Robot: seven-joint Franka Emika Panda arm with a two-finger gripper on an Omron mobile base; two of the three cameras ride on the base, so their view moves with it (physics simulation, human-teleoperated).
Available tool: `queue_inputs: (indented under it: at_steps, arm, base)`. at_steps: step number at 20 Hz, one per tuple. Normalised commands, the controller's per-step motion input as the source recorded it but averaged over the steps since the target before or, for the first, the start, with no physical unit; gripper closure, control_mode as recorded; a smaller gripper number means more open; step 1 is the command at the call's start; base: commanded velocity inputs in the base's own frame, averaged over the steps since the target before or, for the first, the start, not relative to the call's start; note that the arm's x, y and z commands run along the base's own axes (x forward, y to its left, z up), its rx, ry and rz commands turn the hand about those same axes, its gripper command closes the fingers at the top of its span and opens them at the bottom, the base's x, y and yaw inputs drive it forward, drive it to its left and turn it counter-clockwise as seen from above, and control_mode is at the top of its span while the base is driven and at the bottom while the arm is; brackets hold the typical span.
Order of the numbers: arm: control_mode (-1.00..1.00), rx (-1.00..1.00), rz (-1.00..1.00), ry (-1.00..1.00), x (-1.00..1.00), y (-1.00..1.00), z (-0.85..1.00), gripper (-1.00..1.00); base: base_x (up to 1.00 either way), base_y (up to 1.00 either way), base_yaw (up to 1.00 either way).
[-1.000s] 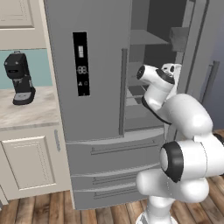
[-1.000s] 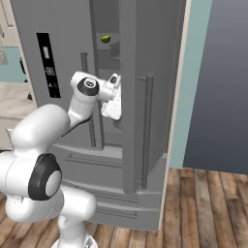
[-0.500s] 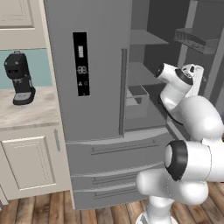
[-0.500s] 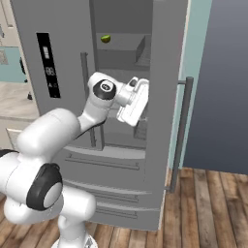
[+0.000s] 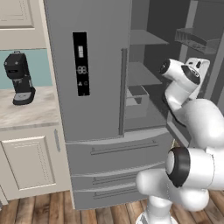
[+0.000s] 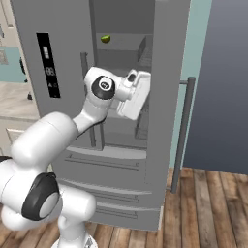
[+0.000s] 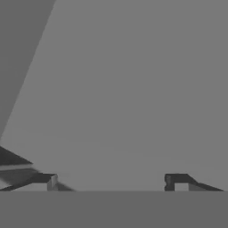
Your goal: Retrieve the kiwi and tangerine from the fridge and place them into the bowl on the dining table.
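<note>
The arm is reaching up from the base, its forearm rising toward the fridge (image 5: 96,87) and its wrist bending so the white hand is sitting level with the middle shelves. In the right base view the hand is hanging in front of the open right half of the fridge, just inside the swung-out door (image 6: 164,97), whose bar handle (image 6: 181,131) is standing off to the right. In the left base view the wrist is sitting between the shelves and the door bins. The gripper (image 7: 111,182) is pointing at a flat grey surface very close ahead; its two dark fingertips (image 7: 44,181) are standing well apart, with nothing between them.

The kiwi (image 6: 105,38) is lying on an upper shelf, above and to the left of the hand and well apart from it. The left door is closed, its black display panel (image 5: 80,63) facing out. A black coffee machine (image 5: 18,78) is standing on the counter (image 5: 26,114) beside the fridge.
</note>
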Motion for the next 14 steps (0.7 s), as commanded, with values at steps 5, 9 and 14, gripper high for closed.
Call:
queue_inputs:
  at_steps: [5, 9, 14]
  arm:
    - [-1.0, 0.01, 0.0, -0.32, -0.19, 0.79, 0.05, -1.0]
    - [-1.0, 0.03, 0.0, -0.21, -0.07, 1.0, -0.01, -1.0]
    - [-1.0, 0.09, 0.0, -0.25, -0.04, 1.0, 0.0, -1.0]
  base:
    - [0.0, 0.0, 0.0]
    - [0.0, 0.0, 0.0]
    - [0.0, 0.0, 0.0]
